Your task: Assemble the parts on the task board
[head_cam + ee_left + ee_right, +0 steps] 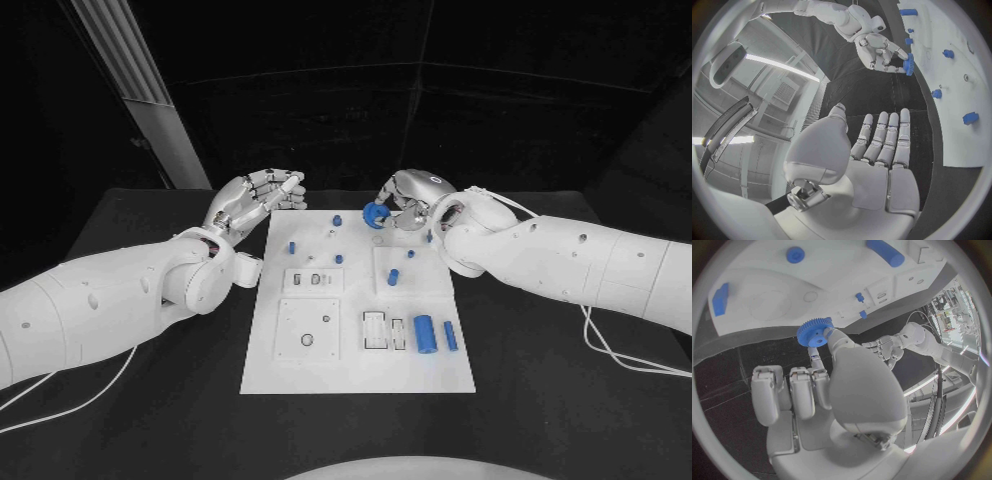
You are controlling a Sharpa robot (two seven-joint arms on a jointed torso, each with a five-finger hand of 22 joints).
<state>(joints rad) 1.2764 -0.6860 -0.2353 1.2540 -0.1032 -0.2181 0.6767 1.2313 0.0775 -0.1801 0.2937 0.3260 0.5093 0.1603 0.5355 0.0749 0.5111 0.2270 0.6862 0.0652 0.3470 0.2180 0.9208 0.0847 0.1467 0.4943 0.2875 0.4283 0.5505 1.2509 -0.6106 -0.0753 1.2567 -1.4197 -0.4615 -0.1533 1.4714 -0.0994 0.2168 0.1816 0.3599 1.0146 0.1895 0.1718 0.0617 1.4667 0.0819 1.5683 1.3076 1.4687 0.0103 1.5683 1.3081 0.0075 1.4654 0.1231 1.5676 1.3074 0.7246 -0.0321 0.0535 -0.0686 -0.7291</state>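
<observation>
The board (pixel 361 370) lies flat on the table, just below both my hands. My left hand (pixel 257 200) is open and holds nothing, off the board's far corner. My right hand (pixel 408 202) pinches a large blue gear (pixel 375 216) over the board's far edge. I think the gear could slip out, because only my fingertips (pixel 831 335) hold it.
</observation>
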